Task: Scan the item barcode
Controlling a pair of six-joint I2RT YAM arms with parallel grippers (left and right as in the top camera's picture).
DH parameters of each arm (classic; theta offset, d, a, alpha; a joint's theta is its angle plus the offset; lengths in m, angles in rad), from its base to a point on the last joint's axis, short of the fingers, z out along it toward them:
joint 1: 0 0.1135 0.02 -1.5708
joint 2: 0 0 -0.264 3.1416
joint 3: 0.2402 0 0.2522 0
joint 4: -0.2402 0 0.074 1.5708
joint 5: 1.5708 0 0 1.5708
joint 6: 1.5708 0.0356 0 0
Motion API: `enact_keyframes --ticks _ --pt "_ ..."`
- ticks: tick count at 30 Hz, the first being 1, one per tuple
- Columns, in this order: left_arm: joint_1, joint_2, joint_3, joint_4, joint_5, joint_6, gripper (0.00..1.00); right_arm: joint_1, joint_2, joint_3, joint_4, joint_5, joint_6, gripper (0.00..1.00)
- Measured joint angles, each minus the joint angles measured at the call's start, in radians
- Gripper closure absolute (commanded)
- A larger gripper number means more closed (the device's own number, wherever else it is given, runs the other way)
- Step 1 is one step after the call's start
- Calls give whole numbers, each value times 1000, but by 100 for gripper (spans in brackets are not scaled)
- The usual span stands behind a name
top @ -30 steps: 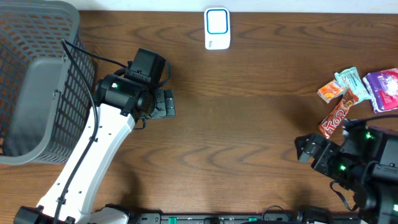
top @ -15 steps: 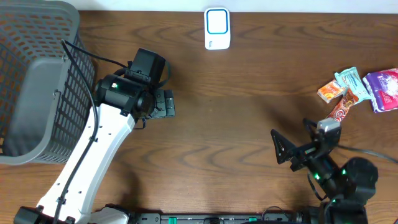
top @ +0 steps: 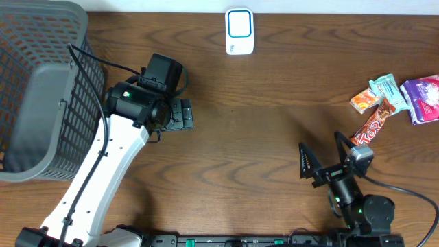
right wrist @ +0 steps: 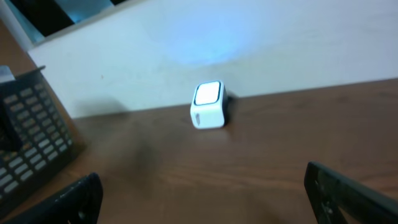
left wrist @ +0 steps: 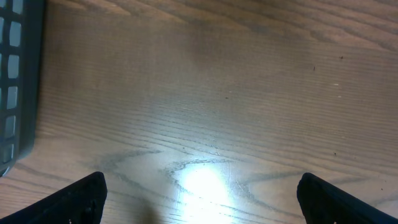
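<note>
Several snack packs lie at the right edge of the table: a long red bar, an orange pack, a teal pack and a purple pack. No barcode is legible. The white scanner stands at the far middle edge and also shows in the right wrist view. My right gripper hangs open and empty near the front right, left of the red bar, and looks toward the scanner. My left gripper is open over bare wood.
A large grey mesh basket fills the left end of the table; its wall shows in the left wrist view and in the right wrist view. A pale wall runs behind the scanner.
My right arm has moved slightly left at the front right, its gripper now pointing across the table. The left arm has not moved. The packs lie as before.
</note>
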Motion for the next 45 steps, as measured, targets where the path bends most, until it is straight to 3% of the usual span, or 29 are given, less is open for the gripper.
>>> enact_keyframes --ticks 12,18,26,36,45 --pt "0 0 0 0 0 0 2 16 -79 -94 57 137 6 1" --pt "0 0 0 0 0 0 2 16 -80 -95 -59 173 -12 1" --pt "0 0 0 0 0 0 2 15 -80 -95 -60 185 -22 1" --pt "0 0 0 0 0 0 2 15 -80 -95 -68 235 -265 1" --pt "0 0 0 0 0 0 2 15 -80 -95 -71 266 -350 1"
